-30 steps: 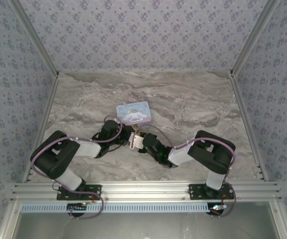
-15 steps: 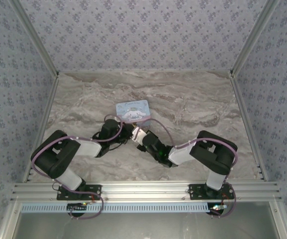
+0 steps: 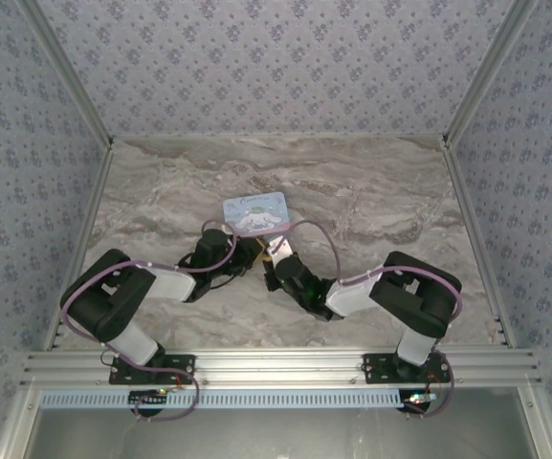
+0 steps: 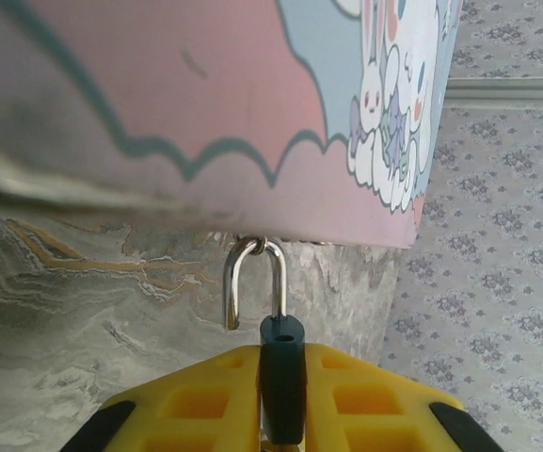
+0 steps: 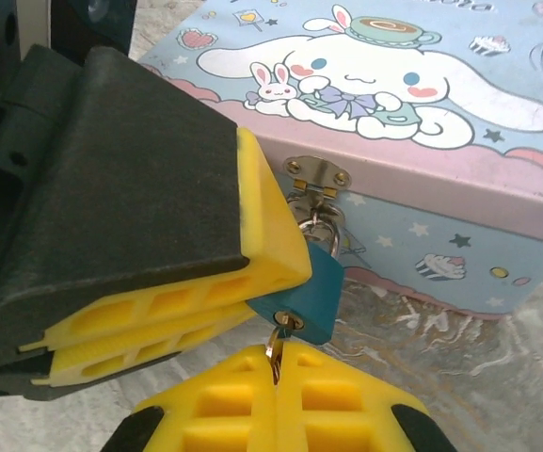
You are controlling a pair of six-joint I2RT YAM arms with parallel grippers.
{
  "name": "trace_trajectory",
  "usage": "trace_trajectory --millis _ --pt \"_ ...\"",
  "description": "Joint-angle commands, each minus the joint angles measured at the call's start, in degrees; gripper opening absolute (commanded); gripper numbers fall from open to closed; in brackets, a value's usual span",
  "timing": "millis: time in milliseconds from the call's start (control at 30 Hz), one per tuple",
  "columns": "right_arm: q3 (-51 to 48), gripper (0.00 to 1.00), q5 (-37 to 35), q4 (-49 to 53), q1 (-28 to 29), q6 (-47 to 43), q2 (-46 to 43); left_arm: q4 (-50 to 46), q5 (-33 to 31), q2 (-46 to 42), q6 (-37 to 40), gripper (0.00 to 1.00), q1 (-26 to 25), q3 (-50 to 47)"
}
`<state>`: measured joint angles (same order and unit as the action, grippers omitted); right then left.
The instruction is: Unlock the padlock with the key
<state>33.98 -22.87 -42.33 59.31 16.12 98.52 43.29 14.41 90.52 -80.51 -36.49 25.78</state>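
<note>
The small teal padlock [image 4: 281, 372] hangs by its metal shackle [image 4: 280, 282] from the hasp of the light-blue cartoon tin [image 3: 255, 212]. One shackle leg stands free of the body, so the shackle is sprung open. My left gripper [image 4: 281, 400] is shut on the padlock body, a yellow finger on each side. In the right wrist view the padlock [image 5: 316, 287] sits just below the tin's hasp [image 5: 316, 171]. The thin key [image 5: 276, 350] is in the keyhole on its underside. My right gripper [image 5: 278, 377] is shut on the key's head. Both grippers meet at the tin's front edge [image 3: 264, 254].
The tin [image 5: 412, 113] lies closed on the marble table [image 3: 371, 201], a little left of centre. Metal frame rails [image 3: 94, 239] and patterned walls close in the table on the left, right and back. Both arms' cables [image 3: 314, 234] loop above the table near the tin.
My right gripper has turned, and its cable loop has risen. The left arm has barely moved.
</note>
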Motion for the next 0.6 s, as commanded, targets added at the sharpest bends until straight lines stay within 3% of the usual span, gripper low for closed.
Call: trace_trajectory --millis 0,167,567 --pt "-2.4 0.0 2.7 -0.2 -2.2 7.8 -1.2 -0.3 0.6 -1.2 0.9 0.2 -0.3 -0.2" --pt "-4.0 0.0 6.6 -1.1 -3.7 13.2 -1.7 -3.9 -0.2 -4.3 2.6 0.32 -0.3 -0.4" --pt "-10.1 0.0 20.0 -7.1 -10.4 25.4 -3.6 -23.1 -6.8 -20.5 10.9 0.44 0.8 -0.3"
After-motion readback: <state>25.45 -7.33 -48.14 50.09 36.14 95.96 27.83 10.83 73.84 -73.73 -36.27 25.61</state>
